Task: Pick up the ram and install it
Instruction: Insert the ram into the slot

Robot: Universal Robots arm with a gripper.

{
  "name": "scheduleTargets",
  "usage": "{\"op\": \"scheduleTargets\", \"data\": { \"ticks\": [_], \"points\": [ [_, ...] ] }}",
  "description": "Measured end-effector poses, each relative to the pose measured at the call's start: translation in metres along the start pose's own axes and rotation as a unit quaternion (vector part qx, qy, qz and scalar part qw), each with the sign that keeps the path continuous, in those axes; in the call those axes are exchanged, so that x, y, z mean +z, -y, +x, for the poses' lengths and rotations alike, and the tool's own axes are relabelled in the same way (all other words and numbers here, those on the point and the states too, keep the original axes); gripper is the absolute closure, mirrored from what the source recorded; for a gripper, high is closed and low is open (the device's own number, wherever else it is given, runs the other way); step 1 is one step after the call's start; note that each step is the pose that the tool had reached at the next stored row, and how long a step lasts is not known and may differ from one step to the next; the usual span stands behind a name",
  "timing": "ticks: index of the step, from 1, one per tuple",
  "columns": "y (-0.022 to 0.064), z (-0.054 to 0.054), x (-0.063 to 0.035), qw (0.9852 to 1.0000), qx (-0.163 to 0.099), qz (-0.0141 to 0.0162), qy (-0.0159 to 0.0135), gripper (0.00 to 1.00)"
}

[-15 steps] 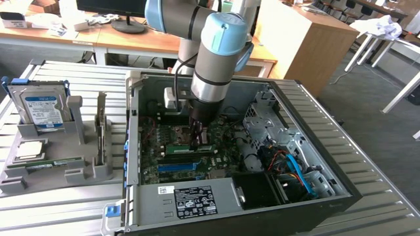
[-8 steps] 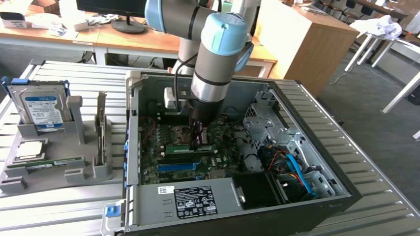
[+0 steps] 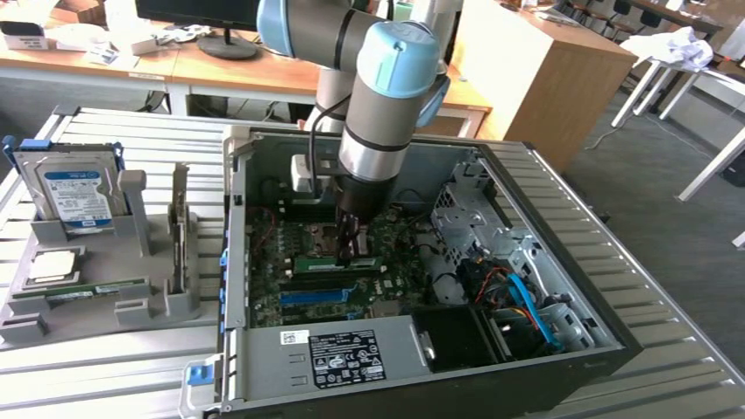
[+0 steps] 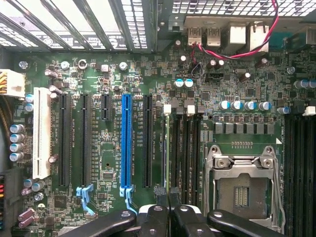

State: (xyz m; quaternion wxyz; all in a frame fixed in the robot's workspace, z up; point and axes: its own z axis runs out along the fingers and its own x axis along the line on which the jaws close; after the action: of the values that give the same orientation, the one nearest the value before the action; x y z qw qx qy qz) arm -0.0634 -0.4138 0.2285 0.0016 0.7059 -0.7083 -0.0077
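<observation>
Claw (image 3: pixel 349 253) is down inside the open PC case (image 3: pixel 559 218), over the motherboard (image 4: pixel 98 89) — fingers pinched nearly together on the top edge of the ram (image 3: pixel 338 261). Ram stands on edge in a slot at the claw's 6 o'clock, just beside the CPU socket (image 4: pixel 244 190). Hard drive (image 3: pixel 79 194) sits in the grey holder (image 3: pixel 134 301) on the tabletop (image 3: pixel 652 262).

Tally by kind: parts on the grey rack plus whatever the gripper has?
hard drive: 1
processor chip: 1
ram stick: 2, one lying on the rack, one at the gripper on the motherboard
expansion card: 1
Total: 5
</observation>
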Motion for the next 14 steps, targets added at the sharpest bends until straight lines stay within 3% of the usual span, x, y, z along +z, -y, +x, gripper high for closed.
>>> {"op": "scheduleTargets", "data": {
  "ticks": [14],
  "points": [
    [0.0000,0.0000,0.0025,1.0000,0.000,0.0000,0.0007,0.88]
  ]
}}
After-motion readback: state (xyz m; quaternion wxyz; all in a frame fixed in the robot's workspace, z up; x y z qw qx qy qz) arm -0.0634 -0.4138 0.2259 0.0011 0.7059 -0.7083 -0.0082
